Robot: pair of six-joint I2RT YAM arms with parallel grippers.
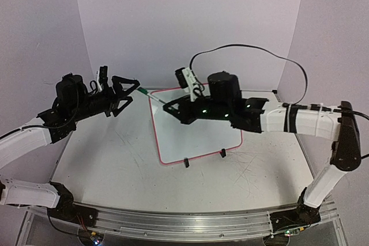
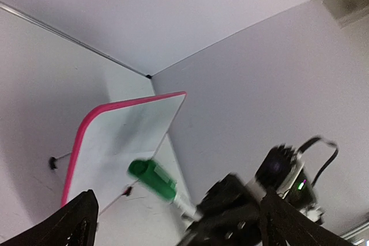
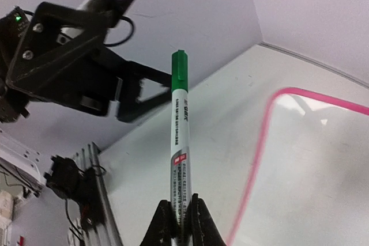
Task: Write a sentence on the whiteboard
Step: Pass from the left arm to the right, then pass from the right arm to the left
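Observation:
The whiteboard (image 1: 199, 133) lies flat mid-table, with a pink-red frame and two black clip feet at its near edge. Its face looks blank; no sentence shows. It also appears in the left wrist view (image 2: 124, 136) and the right wrist view (image 3: 323, 165). My right gripper (image 1: 169, 106) hovers over the board's far-left corner, shut on a white marker (image 3: 179, 142). The marker's green cap (image 1: 142, 91) points at my left gripper (image 1: 134, 91). The left gripper is wide open, with the cap (image 2: 151, 179) just beyond its fingertips (image 2: 81, 217) and not touching them.
A black cable (image 1: 248, 47) arcs over the right arm. An aluminium rail (image 1: 190, 223) runs along the table's near edge. White walls close the back and both sides. The tabletop (image 1: 115, 154) is scuffed.

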